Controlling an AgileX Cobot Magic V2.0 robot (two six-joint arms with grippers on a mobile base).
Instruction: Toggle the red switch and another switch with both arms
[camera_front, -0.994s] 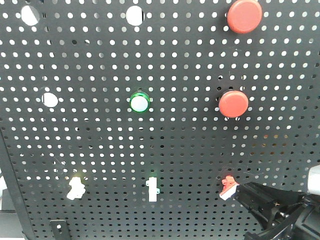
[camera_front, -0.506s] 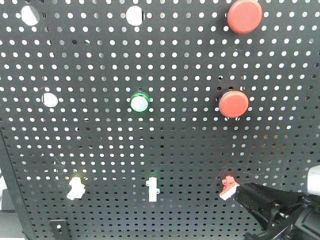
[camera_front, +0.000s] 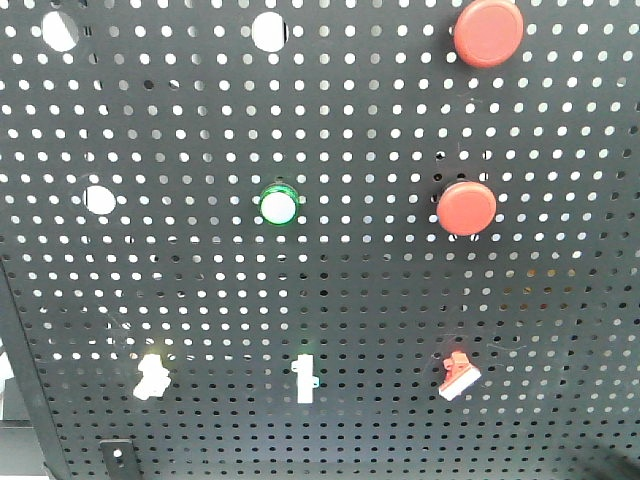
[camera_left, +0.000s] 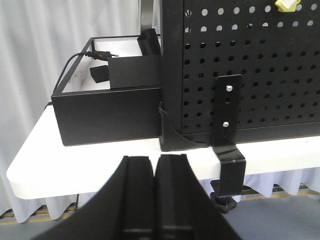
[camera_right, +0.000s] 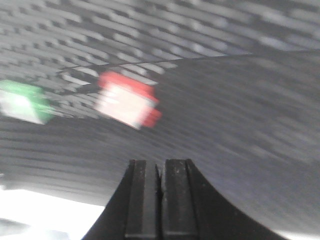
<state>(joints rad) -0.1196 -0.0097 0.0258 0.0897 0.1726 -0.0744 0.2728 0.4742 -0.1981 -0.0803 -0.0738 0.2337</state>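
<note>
Red switch (camera_front: 458, 377) sits low on the right of the black pegboard (camera_front: 380, 300), in one row with the white toggle (camera_front: 305, 378) and the pale yellow switch (camera_front: 151, 375) on the left. An open black box (camera_left: 107, 112) stands on the white desk (camera_left: 60, 170) beside the board; inside it lie a dark block and a cable. Half a second ago the right arm reached up to the red switch from the lower right corner; now only a dark blur of it is left in that corner of the front view, and the switch stands free. The right hand (camera_right: 160, 200) has its fingers pressed together below the blurred red switch, holding nothing. The left hand (camera_left: 154, 195) is also closed and empty, low before the desk edge, near the black clamp (camera_left: 229, 165).
</note>
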